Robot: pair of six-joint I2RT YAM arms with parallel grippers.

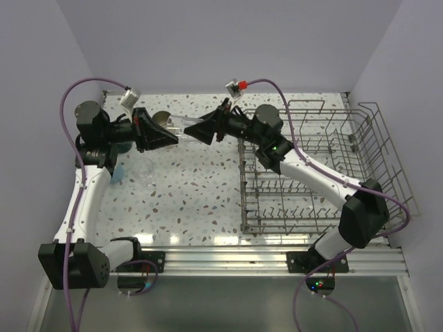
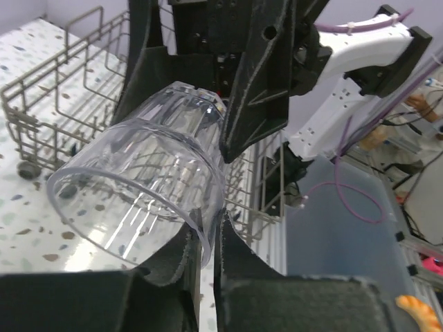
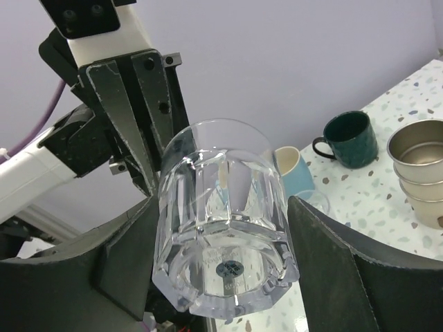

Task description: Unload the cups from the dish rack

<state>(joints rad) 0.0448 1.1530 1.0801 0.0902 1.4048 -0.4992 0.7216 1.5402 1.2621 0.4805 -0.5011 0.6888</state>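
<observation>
Where the two arms meet above the counter (image 1: 201, 190), a clear glass tumbler (image 1: 183, 124) hangs on its side in the air. In the top view it lies at about 10 o'clock from the dish rack (image 1: 243, 187), outside its wires.

The left end effector (image 2: 208, 238) is almost fully closed. Its two fingers pinch the tumbler's rim, and the glass wall passes through the narrow gap between them. The right end effector (image 3: 221, 207) is opened to the width of the tumbler's base, with one finger lying against each opposite side of the thick faceted bottom. The tumbler's mouth faces 9 o'clock, toward the left arm, and its base faces 3 o'clock, toward the right arm.

The dish rack stands on the counter at 3 o'clock in the top view, and the right arm reaches across its near corner.

On the counter at 9 o'clock, the right wrist view shows:
- a dark teal mug (image 3: 349, 138);
- a light blue mug (image 3: 294, 173) just beside it;
- a stack of metallic tumblers (image 3: 419, 166) at 3 o'clock of the mugs;
- a second clear glass (image 1: 145, 169), standing near the left arm.
</observation>
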